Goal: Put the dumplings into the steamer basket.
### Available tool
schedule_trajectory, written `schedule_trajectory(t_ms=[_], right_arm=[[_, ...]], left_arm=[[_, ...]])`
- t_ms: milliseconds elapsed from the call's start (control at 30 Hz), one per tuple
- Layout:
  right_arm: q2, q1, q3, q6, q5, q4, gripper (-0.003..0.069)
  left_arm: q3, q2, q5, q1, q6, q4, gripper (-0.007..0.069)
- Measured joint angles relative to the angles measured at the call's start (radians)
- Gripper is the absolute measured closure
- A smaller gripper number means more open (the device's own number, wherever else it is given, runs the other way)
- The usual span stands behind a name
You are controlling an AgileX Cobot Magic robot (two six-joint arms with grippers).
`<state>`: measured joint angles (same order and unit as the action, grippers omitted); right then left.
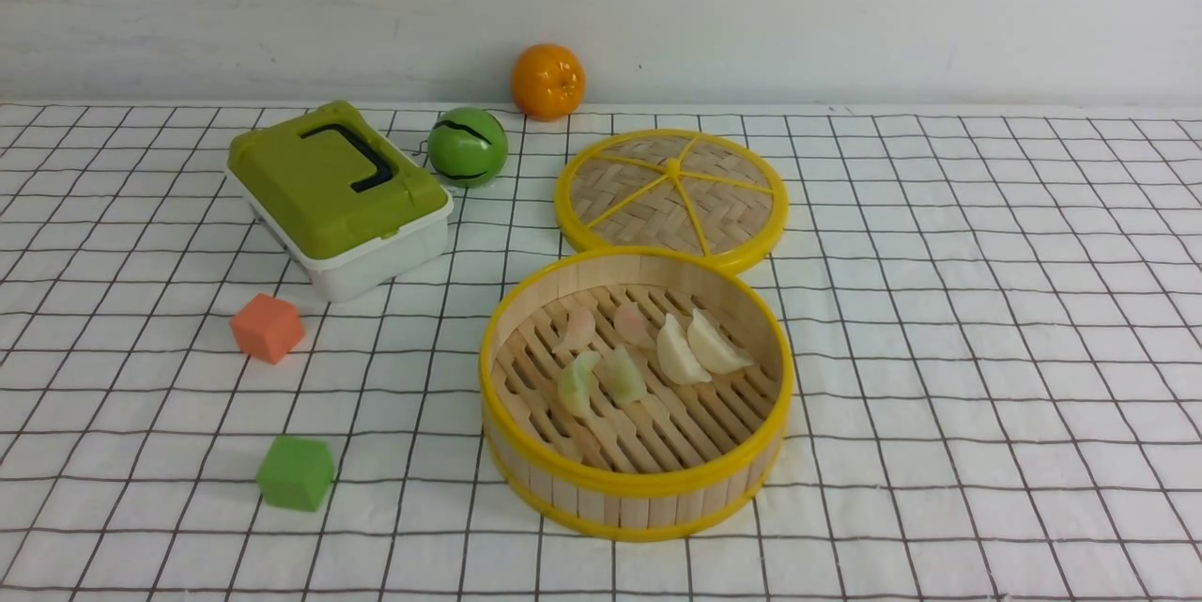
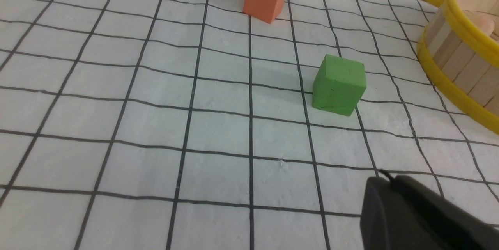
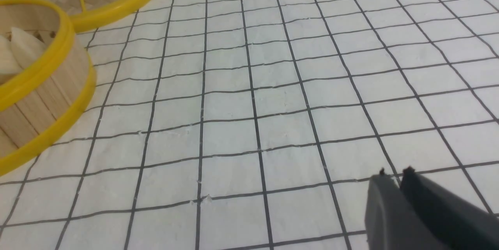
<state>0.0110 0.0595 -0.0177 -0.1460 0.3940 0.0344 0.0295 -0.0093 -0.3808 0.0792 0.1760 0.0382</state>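
Currently, I find all six dumplings lying on the slatted floor of the steamer basket, which stands on the checked cloth near the middle of the front view. Two pinkish ones lie toward the far side, two pale green ones in front of them, and two cream-white ones just to their right, touching each other. The woven lid lies flat directly behind the basket, its near edge at the basket's far rim.

I see neither arm in the front view. In the left wrist view, the left gripper hangs above bare cloth with its jaws pressed together and nothing between them. In the right wrist view, the right gripper hangs over bare cloth well clear of the basket; its two tips stand nearly together with only a thin slit between them, and it carries nothing.

To the basket's left I note a green cube and, farther back, an orange cube. A green-lidded white box, a green ball and an orange fruit sit toward the wall.
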Motion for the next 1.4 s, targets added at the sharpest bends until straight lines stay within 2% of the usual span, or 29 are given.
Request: schedule_trajectory(t_ms=[1400], right_arm=[[0.0,0.0,0.0,-0.001,0.0,0.003,0.0547]], left_arm=[[0.0,0.0,0.0,0.0,0.0,0.0,0.0637]])
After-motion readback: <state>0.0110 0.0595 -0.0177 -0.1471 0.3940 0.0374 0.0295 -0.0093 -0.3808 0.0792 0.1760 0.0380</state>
